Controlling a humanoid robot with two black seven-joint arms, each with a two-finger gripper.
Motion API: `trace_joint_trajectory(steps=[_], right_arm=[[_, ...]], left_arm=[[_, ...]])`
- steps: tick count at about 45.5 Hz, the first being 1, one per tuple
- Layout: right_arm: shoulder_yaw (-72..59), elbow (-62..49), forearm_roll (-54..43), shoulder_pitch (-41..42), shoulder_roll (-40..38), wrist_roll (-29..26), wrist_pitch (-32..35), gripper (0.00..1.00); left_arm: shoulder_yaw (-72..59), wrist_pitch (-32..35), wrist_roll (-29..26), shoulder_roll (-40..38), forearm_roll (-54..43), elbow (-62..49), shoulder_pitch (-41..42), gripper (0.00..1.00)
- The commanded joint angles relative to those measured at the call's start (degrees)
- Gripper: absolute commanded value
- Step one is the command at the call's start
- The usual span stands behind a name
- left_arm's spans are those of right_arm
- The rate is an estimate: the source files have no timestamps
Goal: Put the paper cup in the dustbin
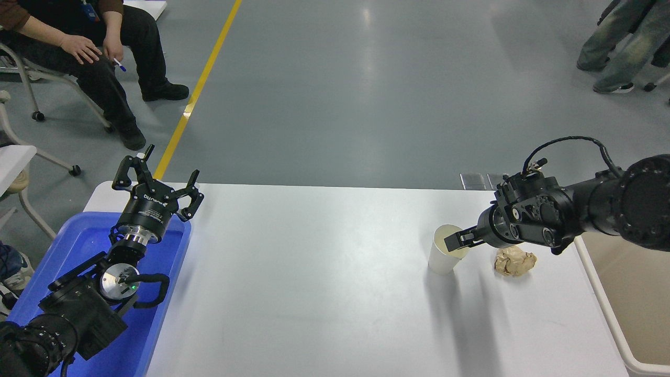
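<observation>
The white paper cup (pixel 444 256) stands upright on the white table (pixel 314 293) at the right. My right gripper (pixel 456 241) comes in from the right edge. Its narrow fingers sit at the cup's right rim, one tip inside the mouth, closed on the cup's wall. The beige dustbin (pixel 602 303) stands at the table's right edge, just right of the gripper and under my right arm. My left gripper (pixel 157 180) is parked open at the lower left over a blue tray.
A crumpled brown paper ball (pixel 515 261) lies just right of the cup, below my right wrist. The blue plastic tray (pixel 172 293) fills the table's left end. A seated person (pixel 89 47) is at the far left, another person's legs (pixel 623 47) at the far right.
</observation>
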Motion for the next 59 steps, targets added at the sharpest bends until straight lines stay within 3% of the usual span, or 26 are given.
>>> trace_joint_trajectory(steps=[1,18,26,32,38,42,59], right_arm=[[0.24,-3.07,-0.02,-2.96,0.29,0.18,-0.11,0.97],[0.42,-4.48,-0.02,-4.72,0.38,0.27,0.07,0.88],[0.42,-4.48,-0.02,-4.81,0.38,0.27,0.33,0.74],[0.42,-4.48,-0.11,-4.9,0.38,0.27,0.59,0.41],[0.42,-4.48,-0.11,-4.9,0.38,0.27,0.68,0.24],[0.42,-4.39,-0.11,-4.64,0.38,0.35,0.86,0.0],[0.5,-5.36,-0.02,-3.84,1.08,1.41,0.94,0.0]], left_arm=[[0.0,-0.08,0.0,-0.01,0.0,0.0,-0.03,1.0],[0.0,0.01,0.0,-0.01,0.0,0.0,-0.03,1.0],[0.0,0.01,0.0,0.08,0.0,0.0,0.06,1.0],[0.0,0.01,0.0,-0.01,0.0,0.0,-0.03,1.0],[0.0,0.01,0.0,-0.01,0.0,0.0,-0.03,1.0],[0.0,-0.08,0.0,-0.01,0.0,0.0,-0.03,1.0],[0.0,0.01,0.0,-0.01,0.0,0.0,0.06,1.0]])
